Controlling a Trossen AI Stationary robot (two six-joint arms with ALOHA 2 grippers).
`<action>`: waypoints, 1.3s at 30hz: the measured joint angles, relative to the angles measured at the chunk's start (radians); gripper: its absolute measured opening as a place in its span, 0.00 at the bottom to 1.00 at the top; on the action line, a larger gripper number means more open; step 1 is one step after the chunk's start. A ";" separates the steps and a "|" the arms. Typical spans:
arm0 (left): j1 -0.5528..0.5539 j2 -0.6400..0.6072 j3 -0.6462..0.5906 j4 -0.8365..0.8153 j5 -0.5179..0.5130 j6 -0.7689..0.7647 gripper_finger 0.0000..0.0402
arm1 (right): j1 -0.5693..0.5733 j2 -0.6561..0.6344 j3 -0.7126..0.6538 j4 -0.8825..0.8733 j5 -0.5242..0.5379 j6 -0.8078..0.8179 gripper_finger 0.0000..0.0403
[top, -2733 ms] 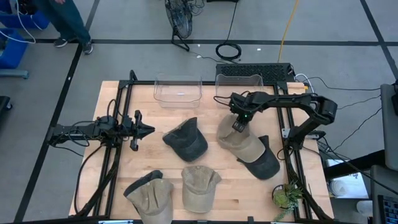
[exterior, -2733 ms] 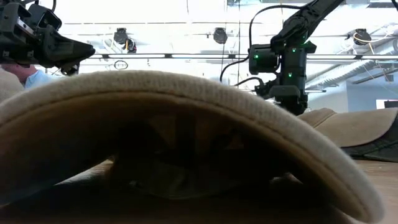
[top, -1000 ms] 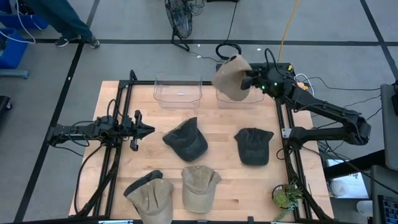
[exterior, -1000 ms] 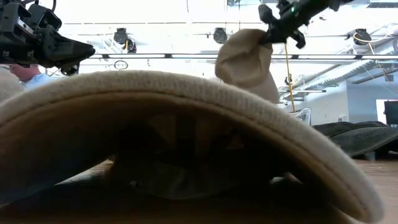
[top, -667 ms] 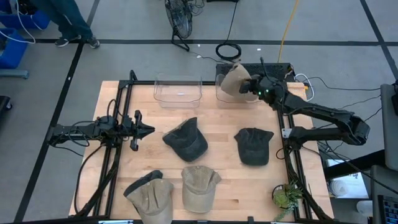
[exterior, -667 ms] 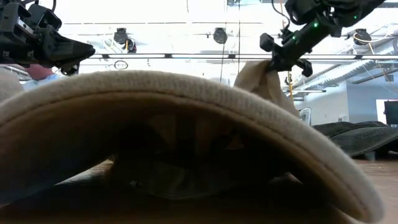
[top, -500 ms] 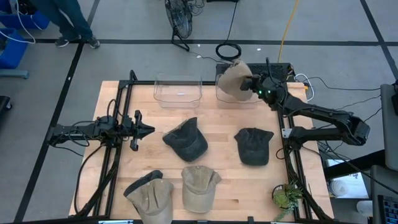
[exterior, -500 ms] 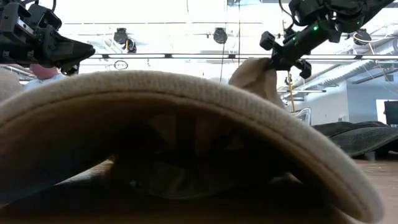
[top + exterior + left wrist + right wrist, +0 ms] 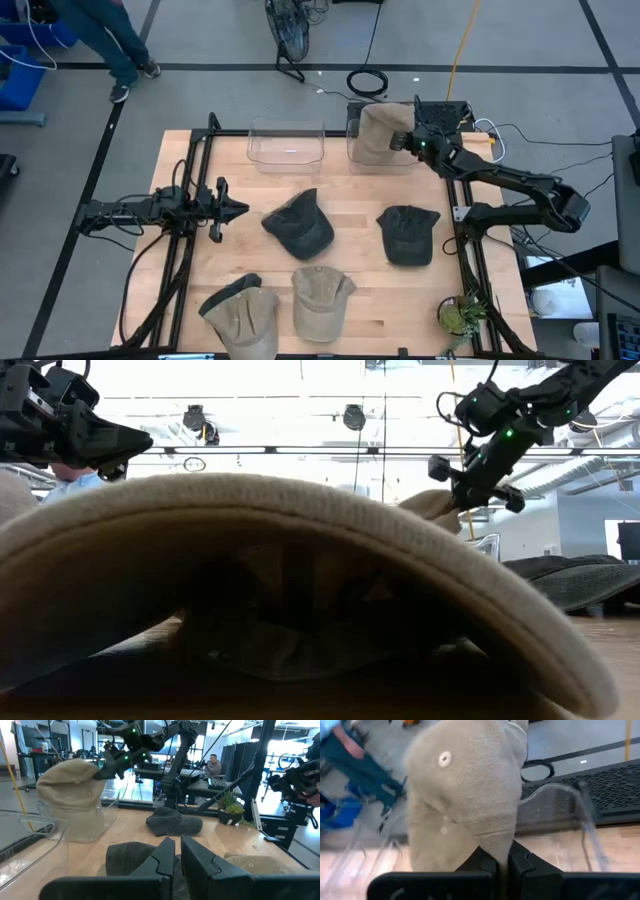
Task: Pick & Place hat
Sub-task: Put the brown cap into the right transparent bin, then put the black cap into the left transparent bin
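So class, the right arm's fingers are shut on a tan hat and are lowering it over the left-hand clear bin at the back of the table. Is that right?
Not quite. The right gripper does hold the tan hat, but over the right-hand clear bin, not the left-hand bin, which has nothing over it. The high view shows this.

A tan cap (image 9: pixel 300 580) fills the low view, hiding the table; person (image 9: pixel 100 30) cropped.

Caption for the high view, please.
Right gripper shut on a tan hat over the right clear bin; five hats lie on the table.
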 joint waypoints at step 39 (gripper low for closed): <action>0.000 0.000 0.000 0.000 0.000 0.000 0.09 | -0.001 -0.224 -0.007 0.010 -0.396 -0.126 0.39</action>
